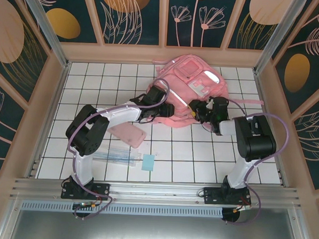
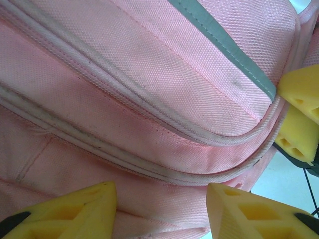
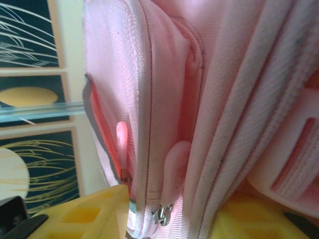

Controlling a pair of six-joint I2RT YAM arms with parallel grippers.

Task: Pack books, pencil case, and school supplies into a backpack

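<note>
The pink backpack [image 1: 189, 83] lies at the back middle of the tiled table. My left gripper [image 1: 163, 104] is at its near left edge. In the left wrist view that gripper [image 2: 162, 201] has its yellow fingers [image 2: 75, 214] wide open over the backpack. My right gripper [image 1: 201, 112] is at the near right edge and grips the backpack [image 3: 164, 74] beside a zipper pull [image 3: 167, 213]. The pale pink pencil case [image 1: 128, 133], the clear packet of sticks [image 1: 117, 155] and the light-blue pad [image 1: 148, 162] lie in front. The books are out of view.
Wooden walls [image 1: 163, 54] with dark patterned panels close in the table at the back and sides. A metal rail [image 1: 155, 191] runs along the near edge, with both arm bases on it. My right gripper's yellow fingers [image 2: 301, 119] stand close to the left gripper.
</note>
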